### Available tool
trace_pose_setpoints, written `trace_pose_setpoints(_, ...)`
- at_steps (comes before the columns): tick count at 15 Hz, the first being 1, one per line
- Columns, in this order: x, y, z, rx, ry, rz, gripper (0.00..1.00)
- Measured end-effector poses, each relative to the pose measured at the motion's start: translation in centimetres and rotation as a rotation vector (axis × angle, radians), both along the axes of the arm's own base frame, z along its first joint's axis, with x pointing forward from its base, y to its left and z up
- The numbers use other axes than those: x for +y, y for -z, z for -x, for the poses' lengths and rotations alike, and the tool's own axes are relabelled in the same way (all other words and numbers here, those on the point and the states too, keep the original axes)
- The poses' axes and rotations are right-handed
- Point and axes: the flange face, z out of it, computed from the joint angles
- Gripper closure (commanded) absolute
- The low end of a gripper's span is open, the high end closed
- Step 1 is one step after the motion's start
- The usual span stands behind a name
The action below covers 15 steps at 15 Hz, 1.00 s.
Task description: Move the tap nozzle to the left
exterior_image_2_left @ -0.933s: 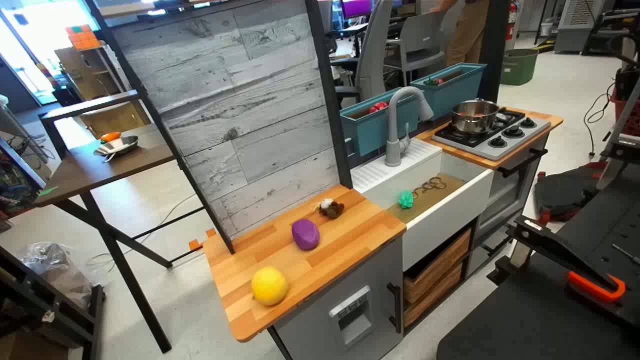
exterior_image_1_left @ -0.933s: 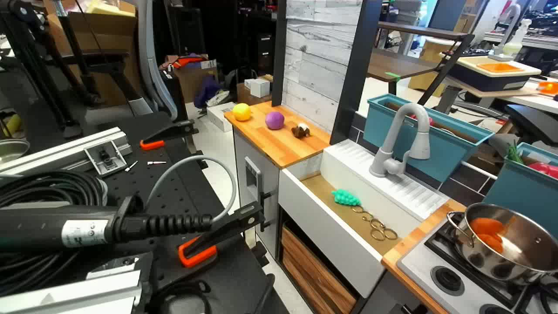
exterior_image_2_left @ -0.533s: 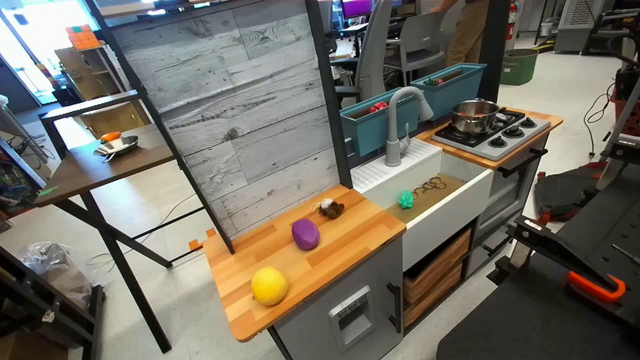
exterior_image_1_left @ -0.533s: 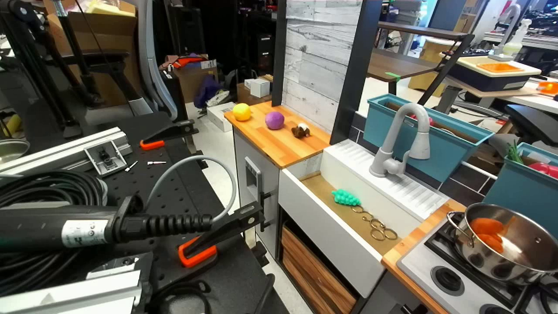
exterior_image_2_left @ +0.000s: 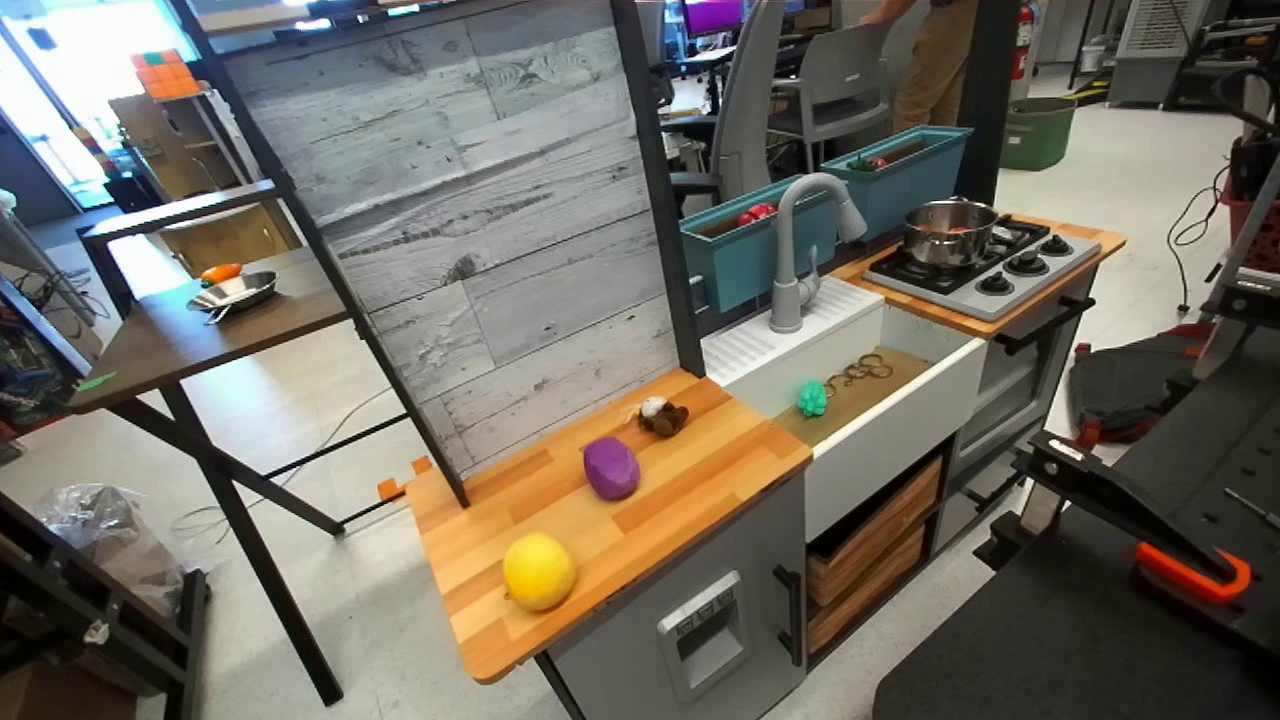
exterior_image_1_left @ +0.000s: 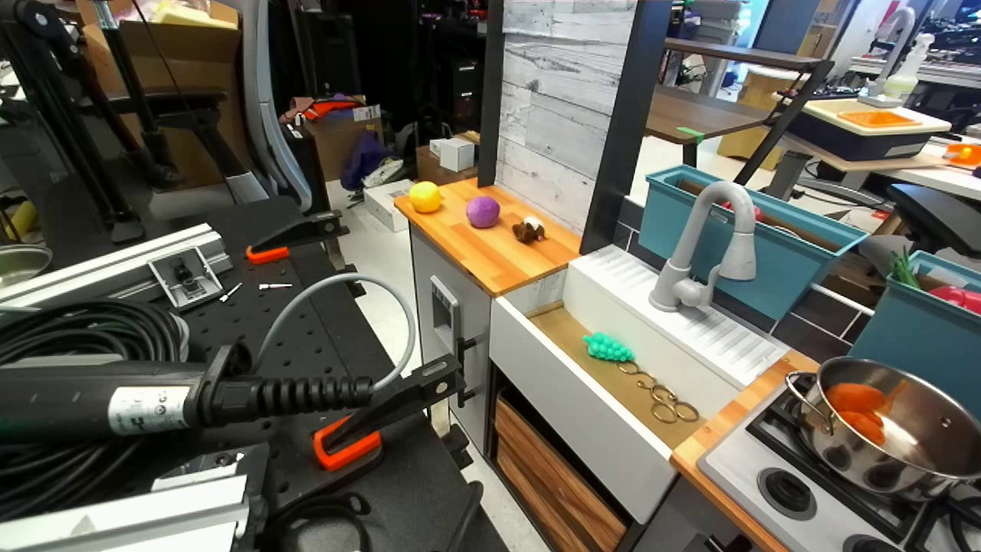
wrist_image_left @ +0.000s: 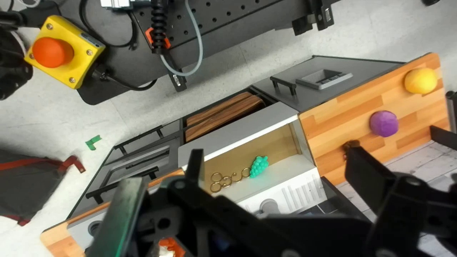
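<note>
The tap nozzle is a light grey gooseneck spout, upright at the back edge of the white sink. It shows in an exterior view (exterior_image_1_left: pixel 692 230) and again in an exterior view (exterior_image_2_left: pixel 786 240); its tip curves down and points away from the sink's wood-counter side toward the stove side. In the wrist view only part of the tap's round grey base (wrist_image_left: pixel 270 206) shows; the gripper's body hides the rest. My gripper (wrist_image_left: pixel 274 152) is open and empty, its two black fingers wide apart, high above the sink. It does not show in the exterior views.
The sink (exterior_image_1_left: pixel 586 406) holds teal grapes (exterior_image_1_left: pixel 608 347) and brass rings (exterior_image_1_left: pixel 664 402). Blue planters (exterior_image_1_left: pixel 797 230) stand behind the tap. A steel pot (exterior_image_1_left: pixel 912 437) is on the stove. A yellow ball (exterior_image_2_left: pixel 539 571), a purple object (exterior_image_2_left: pixel 611 468) and a small brown-white object (exterior_image_2_left: pixel 663 416) lie on the wooden counter.
</note>
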Motion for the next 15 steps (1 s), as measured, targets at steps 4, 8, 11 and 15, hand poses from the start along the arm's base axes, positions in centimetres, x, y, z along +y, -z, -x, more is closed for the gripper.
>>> trace_pose_setpoints(4, 0.5, 8.1, -3.3, -0.002, -0.007, 0.115, 0.0)
trace_pose_setpoints(8, 0.9, 17.2, -6.1, 0.015, -0.09, 0.306, 0.0)
trace_pose_setpoints(11, -0.8, 21.9, -9.1, 0.004, -0.139, 0.433, 0.0)
trace_pose_setpoints(15, -3.6, 26.8, -13.9, -0.095, -0.184, 0.588, 0.0)
